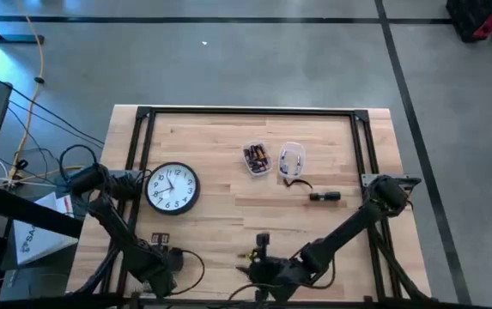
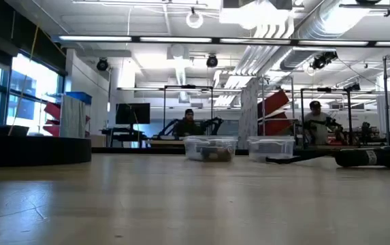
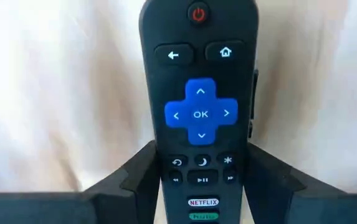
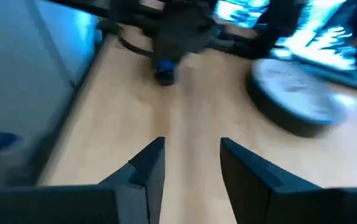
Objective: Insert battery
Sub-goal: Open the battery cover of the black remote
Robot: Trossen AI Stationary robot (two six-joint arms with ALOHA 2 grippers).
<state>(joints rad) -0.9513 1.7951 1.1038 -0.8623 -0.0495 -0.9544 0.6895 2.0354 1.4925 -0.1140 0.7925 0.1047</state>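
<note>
- Right now the left gripper (image 3: 201, 186) is sitting low at the near-left edge of the pale wooden table (image 1: 228, 146), its two dark fingers (image 3: 138, 177) clamped on either side of a long black remote control with a blue direction pad (image 3: 200, 106).
- The remote is pointing lengthwise straight out from the wrist, button face toward the wrist camera, so the battery bay is presumably lying on the hidden far side.
- Meanwhile the right gripper (image 4: 192, 165) is hanging over the near middle of the table, fingers parted with only bare wood showing between them, holding nothing.
- Loose batteries are lying in a small clear plastic tub (image 1: 257, 158) at the far centre, beside a second clear tub (image 1: 291, 158).
- Judging by position, the empty right gripper is looking like the arm to fetch a cell; the tubs are sitting well away from it, toward the far side.
- A round black-rimmed wall clock (image 1: 173, 188) is lying face up, left of centre.
</note>
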